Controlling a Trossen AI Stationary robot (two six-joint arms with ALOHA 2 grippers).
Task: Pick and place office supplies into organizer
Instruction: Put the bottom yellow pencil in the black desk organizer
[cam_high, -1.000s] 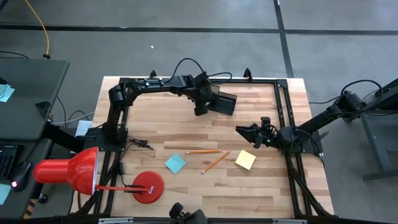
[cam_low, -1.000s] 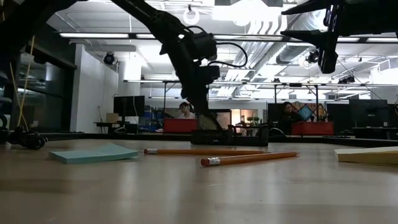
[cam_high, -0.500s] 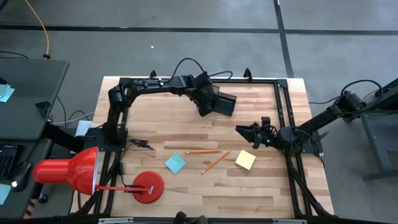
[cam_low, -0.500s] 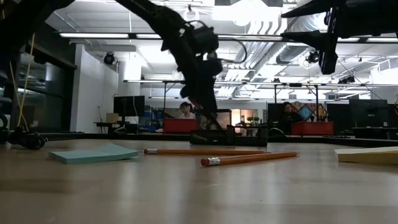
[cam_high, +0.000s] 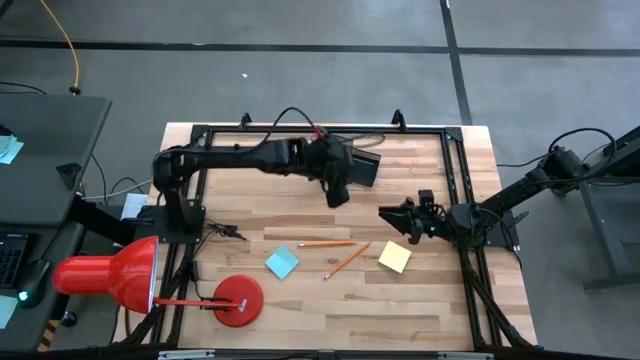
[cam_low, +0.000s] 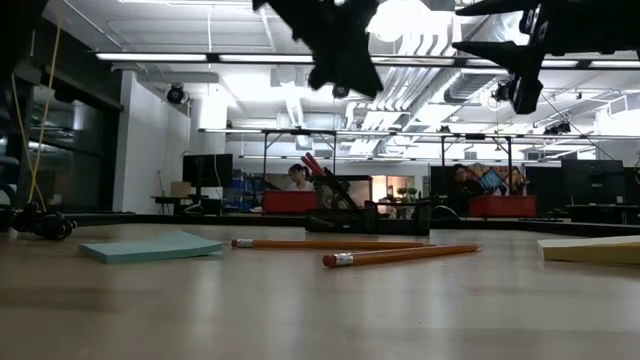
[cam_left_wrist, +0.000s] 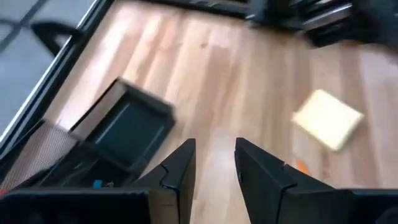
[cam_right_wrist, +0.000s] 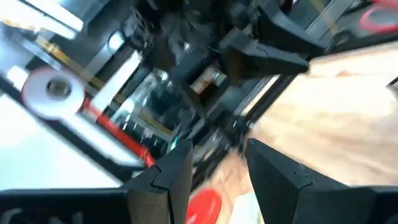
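Pencils (cam_high: 345, 261) lie nearest my station, two orange ones apart at mid-table, flanked by the blue sticky-note pad (cam_high: 281, 263) and the yellow sticky-note pad (cam_high: 394, 257). All four sit flat on the wood, apart from each other, which I judge leaves room for a top-down pinch on each. The red desk lamp (cam_high: 130, 278) occupies the near left corner and is not part of the job.

Further in, my right gripper (cam_high: 386, 211) hangs above the table just beyond the yellow pad. In its wrist view its fingers (cam_right_wrist: 273, 177) stand parted with nothing between them, so I read it as waiting.

Further still, my left gripper (cam_high: 338, 198) hovers raised beside the organizer (cam_high: 362, 167). Its fingers (cam_left_wrist: 180, 171) show a narrow gap holding nothing. The organizer stands at the far edge, with red handles (cam_low: 312, 165) protruding from it in the low view.
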